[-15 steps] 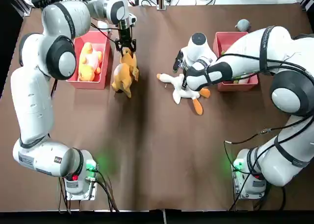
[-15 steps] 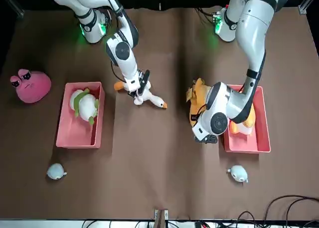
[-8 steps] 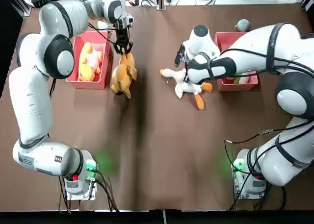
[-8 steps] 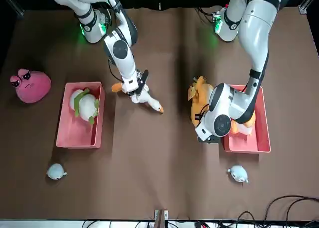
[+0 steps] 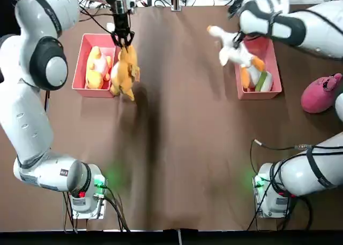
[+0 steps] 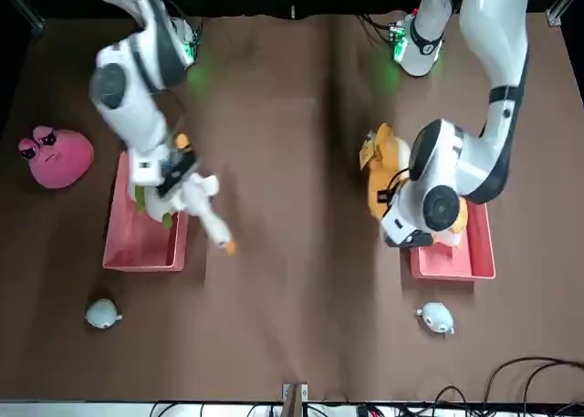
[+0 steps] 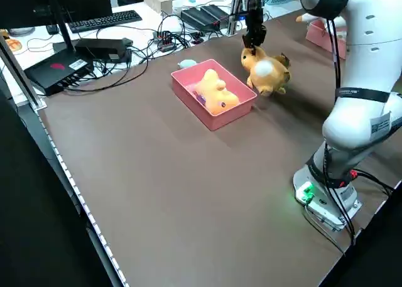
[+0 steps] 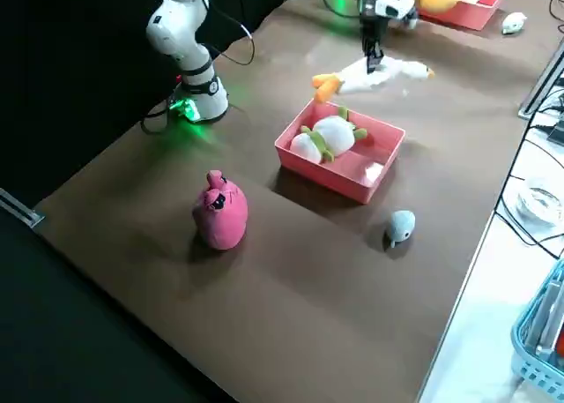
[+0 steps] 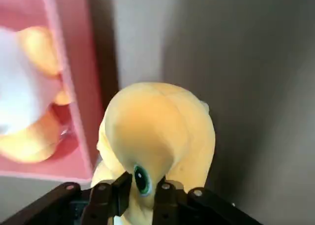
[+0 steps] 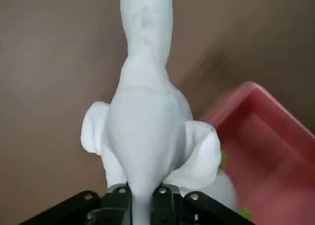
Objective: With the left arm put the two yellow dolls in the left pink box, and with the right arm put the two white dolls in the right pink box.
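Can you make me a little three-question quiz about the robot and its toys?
1. True or false: the left gripper is shut on a yellow doll.
2. How many dolls already lie inside the right pink box? A: one. B: two. C: none.
3. What colour is the held doll in the right gripper?

Key: 1 true. 2 A. 3 white.

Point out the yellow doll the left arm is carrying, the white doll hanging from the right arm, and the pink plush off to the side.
carried yellow doll (image 5: 124, 73), top view, on its body.
white goose doll (image 5: 231, 47), top view, on its white body.
pink plush (image 8: 220, 211), right side view, on its round body.
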### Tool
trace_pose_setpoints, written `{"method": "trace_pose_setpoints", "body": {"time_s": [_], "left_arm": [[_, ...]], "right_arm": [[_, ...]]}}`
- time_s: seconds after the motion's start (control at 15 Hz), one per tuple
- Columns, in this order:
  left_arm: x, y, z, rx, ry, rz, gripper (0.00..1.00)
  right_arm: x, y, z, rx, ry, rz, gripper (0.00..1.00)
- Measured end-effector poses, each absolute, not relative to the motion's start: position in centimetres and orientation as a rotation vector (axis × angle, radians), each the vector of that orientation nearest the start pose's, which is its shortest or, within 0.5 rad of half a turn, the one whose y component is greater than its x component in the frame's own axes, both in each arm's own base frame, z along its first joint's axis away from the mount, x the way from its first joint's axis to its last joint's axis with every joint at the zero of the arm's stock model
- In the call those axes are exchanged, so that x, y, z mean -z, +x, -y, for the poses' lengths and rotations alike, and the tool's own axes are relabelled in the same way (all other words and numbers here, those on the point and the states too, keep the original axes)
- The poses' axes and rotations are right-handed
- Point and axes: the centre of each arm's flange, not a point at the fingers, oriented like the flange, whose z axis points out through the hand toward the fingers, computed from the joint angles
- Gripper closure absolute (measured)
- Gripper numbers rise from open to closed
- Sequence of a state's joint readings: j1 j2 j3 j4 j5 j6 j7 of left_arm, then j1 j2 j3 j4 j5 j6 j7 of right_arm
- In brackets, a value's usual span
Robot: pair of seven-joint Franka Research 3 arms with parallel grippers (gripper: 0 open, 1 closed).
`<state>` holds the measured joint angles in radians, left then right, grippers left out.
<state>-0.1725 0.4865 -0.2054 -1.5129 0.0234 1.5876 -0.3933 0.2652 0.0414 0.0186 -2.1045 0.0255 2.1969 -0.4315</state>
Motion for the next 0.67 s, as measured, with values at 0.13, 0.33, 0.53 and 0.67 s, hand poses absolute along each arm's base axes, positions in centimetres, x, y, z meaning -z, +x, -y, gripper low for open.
{"method": "trace_pose_setpoints", "body": {"time_s": [0.13,0.33,0.53,0.67], "left_arm": [[-38.1,61.0,18.2,-0.570,-2.961,0.029,0.82],[-39.0,62.3,12.1,-0.544,-2.929,-0.045,0.82],[-37.4,63.2,7.0,-0.546,-2.888,-0.041,0.82],[-35.4,63.8,5.8,-0.556,-2.884,-0.033,0.82]], "right_arm": [[-39.9,54.4,-10.4,0.068,-2.979,0.946,0.87],[-38.2,54.6,-4.5,0.044,-3.010,0.848,0.87],[-36.1,54.9,-2.0,0.033,-3.016,0.824,0.87],[-33.7,55.4,-1.6,0.036,-3.008,0.854,0.87]]}}
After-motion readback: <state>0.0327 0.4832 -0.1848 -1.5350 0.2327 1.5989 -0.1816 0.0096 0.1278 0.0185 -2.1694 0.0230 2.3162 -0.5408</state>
